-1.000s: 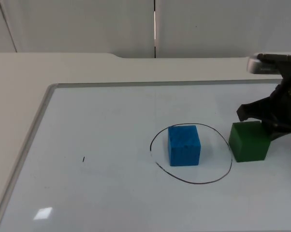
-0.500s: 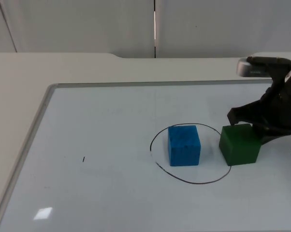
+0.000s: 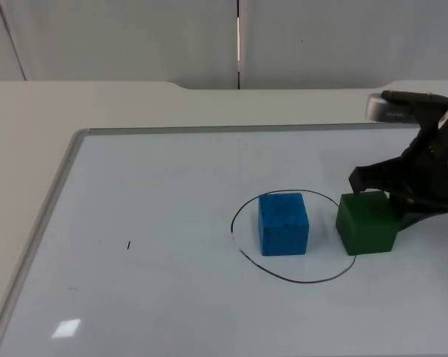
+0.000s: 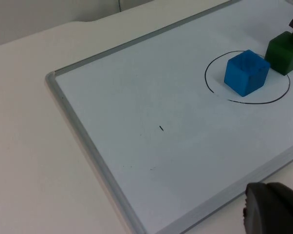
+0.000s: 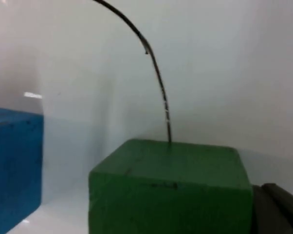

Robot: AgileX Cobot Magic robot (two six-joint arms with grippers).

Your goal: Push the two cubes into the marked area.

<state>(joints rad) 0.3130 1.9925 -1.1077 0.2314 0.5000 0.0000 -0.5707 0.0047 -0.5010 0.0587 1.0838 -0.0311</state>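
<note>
Whiteboard (image 3: 135, 186) on the desk carries a drawn circle (image 3: 295, 279) around the blue cube (image 3: 283, 223). Right tool (image 3: 394, 195), spread wide, presses the green cube (image 3: 367, 223), which straddles the circle's line, circle centre directly beyond it. Left tool (image 4: 270, 209) waits well off; its opening cannot be told.

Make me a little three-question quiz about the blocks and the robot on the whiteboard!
1. True or false: the blue cube lies inside the drawn circle.
2. Which gripper is at the green cube? A) left gripper B) right gripper
3. Fill in: the green cube sits on the circle's ___, partly outside.

Key: 1 true. 2 B; the left arm waits off the whiteboard. 3 line.
</note>
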